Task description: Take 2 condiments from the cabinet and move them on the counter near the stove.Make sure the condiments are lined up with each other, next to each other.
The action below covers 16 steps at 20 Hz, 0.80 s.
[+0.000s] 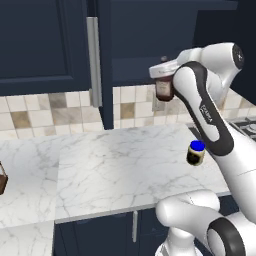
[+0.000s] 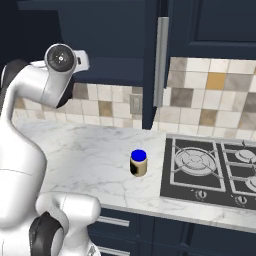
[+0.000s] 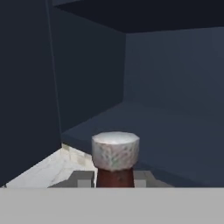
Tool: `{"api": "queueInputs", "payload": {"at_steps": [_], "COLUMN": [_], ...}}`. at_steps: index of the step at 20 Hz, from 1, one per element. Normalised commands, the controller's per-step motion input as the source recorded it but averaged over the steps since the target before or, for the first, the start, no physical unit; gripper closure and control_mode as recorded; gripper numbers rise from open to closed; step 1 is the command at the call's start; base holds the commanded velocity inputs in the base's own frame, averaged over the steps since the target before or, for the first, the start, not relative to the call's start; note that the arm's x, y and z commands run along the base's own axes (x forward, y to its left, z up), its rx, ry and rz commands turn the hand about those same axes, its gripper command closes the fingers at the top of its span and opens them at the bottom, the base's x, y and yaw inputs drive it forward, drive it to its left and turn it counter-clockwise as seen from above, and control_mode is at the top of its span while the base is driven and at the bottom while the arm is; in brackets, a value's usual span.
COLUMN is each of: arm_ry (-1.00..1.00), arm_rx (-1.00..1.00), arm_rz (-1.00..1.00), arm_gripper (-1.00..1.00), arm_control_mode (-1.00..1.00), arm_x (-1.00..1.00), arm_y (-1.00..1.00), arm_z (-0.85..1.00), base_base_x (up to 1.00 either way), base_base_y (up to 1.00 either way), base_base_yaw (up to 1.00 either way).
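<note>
My gripper (image 1: 162,80) is shut on the slim reddish-brown bottle (image 1: 164,90) and holds it in the air in front of the open navy cabinet (image 1: 140,35), well above the counter (image 1: 115,165). In the hand view the bottle's grey cap (image 3: 115,151) stands between my fingertips (image 3: 82,179), with the cabinet's dark shelf (image 3: 175,140) behind it. The cream jar with a blue lid (image 1: 196,152) (image 2: 138,162) stands upright on the counter (image 2: 85,150), just left of the stove (image 2: 210,172).
The cabinet door (image 1: 45,40) hangs open to the left, its long silver handle (image 1: 93,60) (image 2: 161,55) vertical. A dark brown object with a handle (image 1: 2,177) sits at the far left of the counter. A wall outlet (image 2: 136,104) is in the tiled backsplash.
</note>
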Motion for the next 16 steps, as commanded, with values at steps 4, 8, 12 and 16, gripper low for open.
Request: {"api": "queueInputs", "payload": {"at_steps": [4, 8, 12, 16], "arm_ry": [0.00, 0.00, 0.00, 0.00], "arm_rx": [0.03, 0.05, 0.04, 0.03], "arm_rz": [0.00, 0.00, 0.00, 0.00], "arm_gripper": [1.00, 1.00, 1.00, 1.00], "arm_control_mode": [-1.00, -1.00, -1.00, -1.00], "arm_x": [-0.28, -0.21, -0.20, -0.22], "arm_y": [-0.26, -0.27, -0.34, -0.34], "arm_z": [-0.30, -0.23, -0.18, -0.21], "base_base_x": [0.00, 0.00, 0.00, 0.00], "base_base_y": [0.00, 0.00, 0.00, 0.00], "base_base_yaw": [0.00, 0.00, 0.00, 0.00]}}
